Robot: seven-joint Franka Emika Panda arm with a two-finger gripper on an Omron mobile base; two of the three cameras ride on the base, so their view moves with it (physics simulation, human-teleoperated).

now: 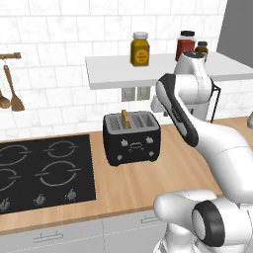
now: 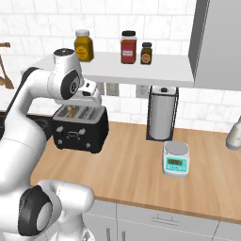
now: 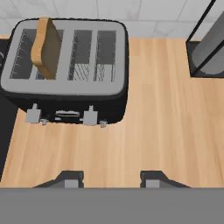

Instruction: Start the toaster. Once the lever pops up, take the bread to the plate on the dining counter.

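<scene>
Above the wooden worktop [image 3: 166, 113], just right of the toaster [image 3: 65, 65], the gripper [image 3: 111, 178] hangs with its jaws partly apart and holding nothing. Bread [image 3: 46, 46] stands upright in a slot toward the toaster's left end, its top poking out.

A black toaster [image 3: 65, 65] with a silver-grey slotted top holds tan bread [image 3: 46, 47] edged in darker brown; the worktop [image 3: 166, 122] shows light wood plank grain; white marbled tiles [image 1: 59, 44] back it; the hob [image 1: 44, 170] is black.
</scene>
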